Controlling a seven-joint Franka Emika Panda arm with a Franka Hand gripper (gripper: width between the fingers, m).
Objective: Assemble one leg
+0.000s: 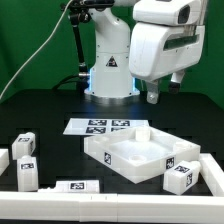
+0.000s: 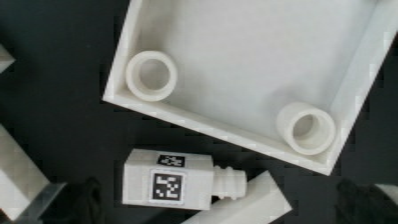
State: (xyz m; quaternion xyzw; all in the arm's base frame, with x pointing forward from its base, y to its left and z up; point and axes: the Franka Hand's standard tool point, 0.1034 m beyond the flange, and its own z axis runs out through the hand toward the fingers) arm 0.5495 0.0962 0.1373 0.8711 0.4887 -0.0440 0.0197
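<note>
A leg (image 1: 180, 176), a small white post with square tags, lies against the near right corner of the big white square panel (image 1: 133, 157). The wrist view shows this leg (image 2: 175, 181) just below the panel's rim (image 2: 210, 126), beside two round corner holes. Three more legs lie at the exterior view's left: two (image 1: 25, 145) (image 1: 27, 173) near the edge and one (image 1: 78, 186) at the front. My gripper (image 1: 156, 96) hangs high above the panel's near right side, holding nothing. Its dark fingers (image 2: 43, 203) stand wide apart at the wrist view's edges.
The marker board (image 1: 105, 126) lies behind the panel, in front of the arm's base (image 1: 108, 80). A white rail (image 1: 120, 205) runs along the table's front, and it shows in the wrist view (image 2: 258, 205) next to the leg. Black table all round.
</note>
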